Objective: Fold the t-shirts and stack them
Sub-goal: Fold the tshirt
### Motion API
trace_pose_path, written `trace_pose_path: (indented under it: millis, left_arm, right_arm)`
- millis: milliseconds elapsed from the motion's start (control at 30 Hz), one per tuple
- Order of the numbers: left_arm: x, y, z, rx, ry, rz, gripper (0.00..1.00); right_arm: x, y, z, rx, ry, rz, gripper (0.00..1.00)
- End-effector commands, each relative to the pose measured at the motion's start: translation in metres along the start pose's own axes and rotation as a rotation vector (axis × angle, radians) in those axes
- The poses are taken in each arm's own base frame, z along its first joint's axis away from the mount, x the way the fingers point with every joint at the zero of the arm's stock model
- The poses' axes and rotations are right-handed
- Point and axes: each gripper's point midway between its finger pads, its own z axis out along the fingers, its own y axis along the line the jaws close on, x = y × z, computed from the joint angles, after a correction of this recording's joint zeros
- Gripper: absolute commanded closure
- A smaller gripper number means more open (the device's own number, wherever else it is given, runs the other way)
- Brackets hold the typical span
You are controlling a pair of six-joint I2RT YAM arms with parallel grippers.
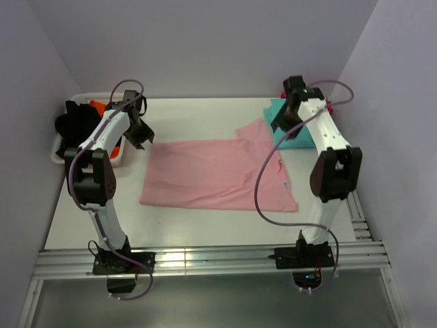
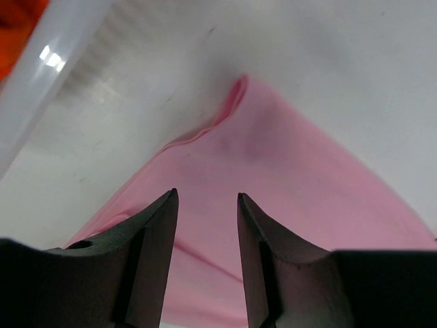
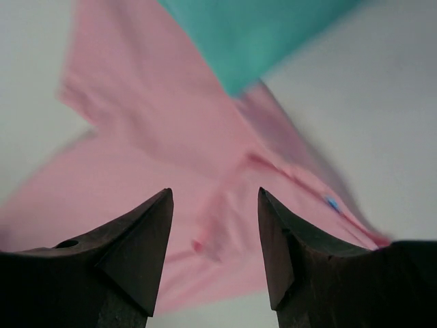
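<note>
Light pink soft cloth t-shirt (image 1: 218,174) lies spread flat on the white table (image 1: 205,229) — left gripper (image 2: 205,198) spread, empty, over one corner; right gripper (image 3: 215,195) spread, empty, near the teal cloth t-shirt (image 3: 252,34).

The light pink t-shirt (image 1: 218,174) is soft, matt cloth, mostly smooth with a few shallow creases and a stitched hem. Just past its far right corner, the teal t-shirt (image 1: 295,134) is cloth with the same matt finish. The basket (image 2: 41,75) to its left is glossy white plastic that catches highlights. Under it, the surface (image 1: 205,113) is smooth white with a faint sheen. Both pairs of jaws above it look matt black. The rails (image 1: 218,263) nearer than it are brushed metal.
</note>
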Motion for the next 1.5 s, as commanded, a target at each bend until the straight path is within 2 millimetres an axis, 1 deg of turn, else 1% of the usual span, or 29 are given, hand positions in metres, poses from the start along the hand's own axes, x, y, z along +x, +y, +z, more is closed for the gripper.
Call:
trace_pose_path:
  millis: [0,33,67,100,133,200,233,300,333,400,433,467,500,533,633,667,700,733,800,867,900,967,1000,1033,1100,1167,1200,1300,1467]
  left_arm:
    - [-0.02,-0.025,-0.004,0.062,-0.002,0.012,0.54]
    - [-0.018,-0.026,0.006,0.049,0.017,0.015,0.54]
    - [-0.025,-0.032,0.005,0.063,0.009,0.012,0.55]
    - [-0.025,-0.033,0.008,0.064,0.023,0.012,0.55]
    - [-0.023,-0.034,0.015,0.056,0.037,0.013,0.55]
    - [-0.026,-0.036,0.017,0.06,0.041,0.018,0.56]
    - [-0.025,-0.034,0.019,0.056,0.046,0.024,0.56]
    - [-0.025,-0.031,0.019,0.053,0.047,0.036,0.56]
    - [-0.027,-0.03,0.016,0.058,0.04,0.042,0.56]
    - [-0.025,-0.023,0.015,0.05,0.042,0.049,0.56]
    - [-0.024,-0.022,0.011,0.056,0.038,0.053,0.56]
    - [-0.021,-0.018,0.012,0.053,0.046,0.06,0.56]
    - [-0.02,-0.016,0.009,0.055,0.046,0.065,0.56]
    - [-0.018,-0.015,0.009,0.054,0.052,0.07,0.56]
    - [-0.008,-0.007,0.008,0.044,0.075,0.076,0.56]
    - [-0.007,-0.006,0.008,0.049,0.077,0.073,0.56]
    - [-0.007,-0.006,0.004,0.055,0.072,0.074,0.56]
    - [-0.006,-0.005,0.003,0.056,0.071,0.071,0.56]
    - [-0.003,-0.003,0.003,0.055,0.079,0.067,0.56]
    - [-0.002,-0.002,0.003,0.05,0.083,0.059,0.56]
    - [-0.002,-0.003,0.002,0.053,0.085,0.056,0.56]
    - [-0.003,-0.004,0.0,0.056,0.082,0.048,0.56]
    - [-0.003,-0.005,-0.001,0.061,0.082,0.045,0.56]
    - [-0.003,-0.006,-0.001,0.064,0.081,0.039,0.56]
    - [-0.004,-0.007,-0.002,0.068,0.081,0.031,0.57]
    - [-0.004,-0.007,-0.002,0.066,0.082,0.023,0.56]
    - [-0.004,-0.008,-0.002,0.069,0.081,0.018,0.57]
    - [-0.006,-0.008,-0.003,0.07,0.081,0.008,0.56]
    - [-0.011,-0.008,-0.004,0.088,0.069,-0.022,0.56]
  right_arm:
    - [-0.045,0.06,0.001,-0.119,-0.073,-0.024,0.41]
    - [-0.046,0.068,0.026,-0.09,-0.037,-0.032,0.41]
    - [-0.069,0.09,0.013,-0.155,-0.092,-0.022,0.41]
    - [-0.074,0.101,0.018,-0.175,-0.095,-0.032,0.41]
    - [-0.08,0.114,0.031,-0.188,-0.091,-0.029,0.41]
    - [-0.08,0.128,0.046,-0.215,-0.084,-0.031,0.41]
    - [-0.081,0.137,0.061,-0.231,-0.087,-0.035,0.42]
    - [-0.074,0.146,0.077,-0.241,-0.083,-0.05,0.41]
    - [-0.07,0.154,0.089,-0.25,-0.085,-0.058,0.41]
    - [-0.07,0.161,0.1,-0.254,-0.094,-0.057,0.41]
    - [-0.07,0.168,0.108,-0.263,-0.101,-0.06,0.41]
    - [-0.072,0.172,0.111,-0.268,-0.106,-0.056,0.41]
    - [-0.073,0.176,0.114,-0.278,-0.11,-0.052,0.41]
    - [-0.076,0.183,0.119,-0.295,-0.122,-0.049,0.41]
    - [-0.087,0.192,0.124,-0.314,-0.169,-0.031,0.4]
    - [-0.09,0.193,0.124,-0.316,-0.179,-0.026,0.39]
    - [-0.093,0.191,0.128,-0.303,-0.194,-0.018,0.39]
    - [-0.097,0.193,0.126,-0.308,-0.205,-0.014,0.39]
    - [-0.1,0.189,0.131,-0.278,-0.223,-0.007,0.38]
    - [-0.102,0.179,0.135,-0.241,-0.221,0.004,0.38]
    - [-0.1,0.168,0.14,-0.196,-0.215,0.011,0.37]
    - [-0.101,0.157,0.146,-0.163,-0.206,0.018,0.37]
    - [-0.104,0.15,0.147,-0.138,-0.211,0.023,0.37]
    - [-0.103,0.142,0.149,-0.107,-0.208,0.021,0.38]
    - [-0.102,0.133,0.152,-0.072,-0.204,0.009,0.39]
    - [-0.101,0.132,0.156,-0.062,-0.202,-0.004,0.39]
    - [-0.098,0.129,0.163,-0.047,-0.187,-0.007,0.39]
    - [-0.095,0.129,0.17,-0.039,-0.17,-0.012,0.39]
    - [-0.086,0.133,0.175,-0.039,-0.154,-0.058,0.45]
